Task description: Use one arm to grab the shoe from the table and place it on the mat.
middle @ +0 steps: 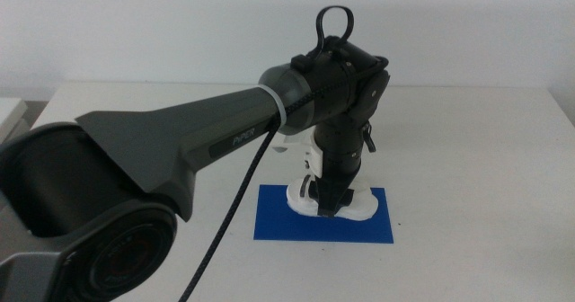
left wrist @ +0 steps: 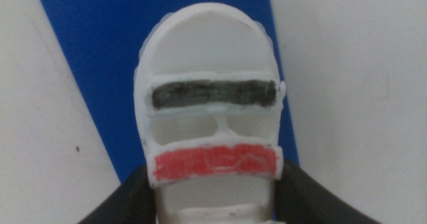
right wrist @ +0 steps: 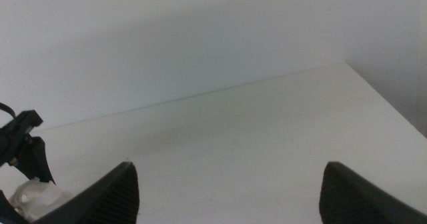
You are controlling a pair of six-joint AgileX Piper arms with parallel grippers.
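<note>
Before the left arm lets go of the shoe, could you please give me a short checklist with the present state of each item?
1. Left gripper shut on the shoe: ok, jaws flank its sides.
2. Shoe over the mat: ok, blue shows on both sides of the toe in the left wrist view.
3. Sole resting on the mat: cannot tell, contact is hidden.
4. Shoe fully within the mat's edges: cannot tell, part of the mat's far edge is hidden.
5. Right gripper out of the way: ok, open over bare table.
</note>
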